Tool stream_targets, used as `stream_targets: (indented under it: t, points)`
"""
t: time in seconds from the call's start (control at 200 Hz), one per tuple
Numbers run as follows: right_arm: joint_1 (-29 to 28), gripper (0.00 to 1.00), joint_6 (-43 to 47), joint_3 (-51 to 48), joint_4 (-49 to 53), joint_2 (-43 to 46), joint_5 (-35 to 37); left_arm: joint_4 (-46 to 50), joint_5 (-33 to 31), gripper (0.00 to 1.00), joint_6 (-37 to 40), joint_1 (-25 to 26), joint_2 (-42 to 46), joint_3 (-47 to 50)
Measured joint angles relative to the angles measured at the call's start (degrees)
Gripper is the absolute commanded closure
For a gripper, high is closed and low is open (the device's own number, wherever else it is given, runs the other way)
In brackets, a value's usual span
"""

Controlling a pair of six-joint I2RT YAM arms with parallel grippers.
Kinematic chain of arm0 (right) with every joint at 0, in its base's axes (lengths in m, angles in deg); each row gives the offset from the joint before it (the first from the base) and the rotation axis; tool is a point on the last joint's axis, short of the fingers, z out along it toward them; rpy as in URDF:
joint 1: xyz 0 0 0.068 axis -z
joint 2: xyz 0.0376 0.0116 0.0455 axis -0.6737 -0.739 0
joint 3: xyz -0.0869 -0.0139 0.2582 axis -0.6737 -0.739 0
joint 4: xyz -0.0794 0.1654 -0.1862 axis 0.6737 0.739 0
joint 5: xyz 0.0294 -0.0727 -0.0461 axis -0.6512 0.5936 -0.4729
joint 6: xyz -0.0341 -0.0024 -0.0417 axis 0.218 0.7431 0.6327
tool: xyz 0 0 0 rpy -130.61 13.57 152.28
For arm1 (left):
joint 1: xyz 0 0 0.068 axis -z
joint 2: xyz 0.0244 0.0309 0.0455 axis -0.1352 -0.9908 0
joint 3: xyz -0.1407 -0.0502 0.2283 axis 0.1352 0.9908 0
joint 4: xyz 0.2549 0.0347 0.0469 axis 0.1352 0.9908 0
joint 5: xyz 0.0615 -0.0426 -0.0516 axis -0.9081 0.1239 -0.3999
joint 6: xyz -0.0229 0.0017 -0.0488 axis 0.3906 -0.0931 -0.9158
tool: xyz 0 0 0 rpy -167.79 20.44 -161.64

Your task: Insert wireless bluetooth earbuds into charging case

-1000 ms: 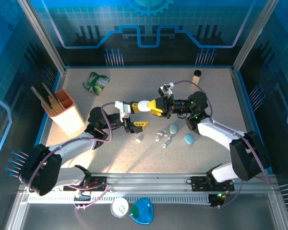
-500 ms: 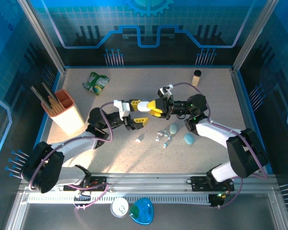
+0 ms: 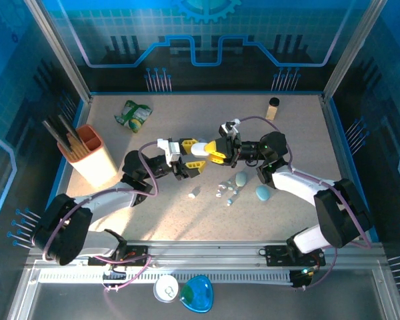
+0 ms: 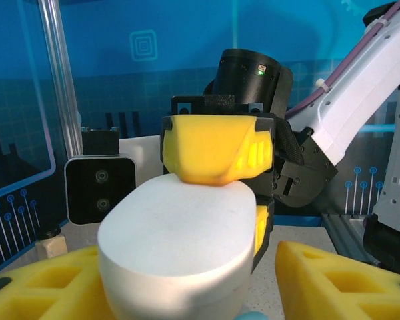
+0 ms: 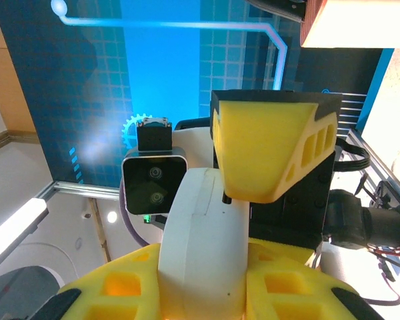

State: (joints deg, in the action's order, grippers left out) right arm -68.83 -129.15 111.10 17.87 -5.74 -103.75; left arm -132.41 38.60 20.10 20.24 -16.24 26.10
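Since a second ago the left gripper (image 3: 195,155) has drawn its fingers in around the white case (image 3: 199,149). In the left wrist view a gap shows between the case and one finger, so they stand half wide and not clamped. Facing it, the right gripper (image 3: 212,151) pinches the same case tight between narrow fingers above the middle of the table (image 3: 153,220), while the earbuds (image 3: 223,191) lie loose on the table just below, beside two teal cases (image 3: 241,179).

On the table (image 3: 300,133), the earbuds (image 3: 221,190) lie just before and right of the case (image 3: 199,148) in my right gripper (image 3: 210,150) — tool holder (image 3: 93,157) well left.
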Motion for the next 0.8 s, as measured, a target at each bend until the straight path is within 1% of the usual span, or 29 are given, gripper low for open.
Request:
stream_targets:
  t: [0.18, 0.27, 0.355, 0.42, 0.545, 0.585, 0.635, 0.73, 0.8]
  points:
    - [0.0, 1.0, -0.2, 0.0, 0.0, 0.0, -0.4, -0.7, 0.1, 0.45, -0.3, 0.0, -0.1, 0.0]
    - [0.0, 1.0, -0.2, 0.0, 0.0, 0.0, -0.7, -0.8, 0.1, 0.5, -0.3, 0.0, -0.2, 0.0]
    - [-0.1, 1.0, -0.2, 0.0, 0.0, 0.0, -0.9, -0.8, 0.1, 0.53, -0.3, 0.0, -0.3, 0.0]
    - [-0.1, 1.0, -0.2, -0.1, 0.0, 0.0, -1.0, -0.8, 0.1, 0.58, -0.4, 0.0, -0.4, 0.0]
    - [-0.1, 0.99, -0.2, -0.1, 0.0, 0.0, -1.1, -0.7, 0.6, 0.64, -0.6, -0.2, -0.4, 0.0]
    - [-0.1, 0.95, -0.2, -0.2, 0.0, 0.0, -1.1, -0.7, 0.7, 0.65, -0.7, -0.2, -0.4, 0.0]
    - [-0.1, 0.86, 0.1, -0.2, 0.3, 0.0, -1.1, -0.7, 0.8, 0.65, -0.8, -0.2, -0.4, 0.0]
    - [-0.1, 0.62, 1.0, -0.2, 2.1, 0.6, -1.1, -0.4, 1.0, 0.65, -0.8, -0.3, -0.4, 0.0]
    - [-0.1, 0.51, 2.3, -0.2, 4.5, 1.1, -1.0, 0.0, 1.2, 0.65, -0.7, -0.3, -0.4, 0.0]
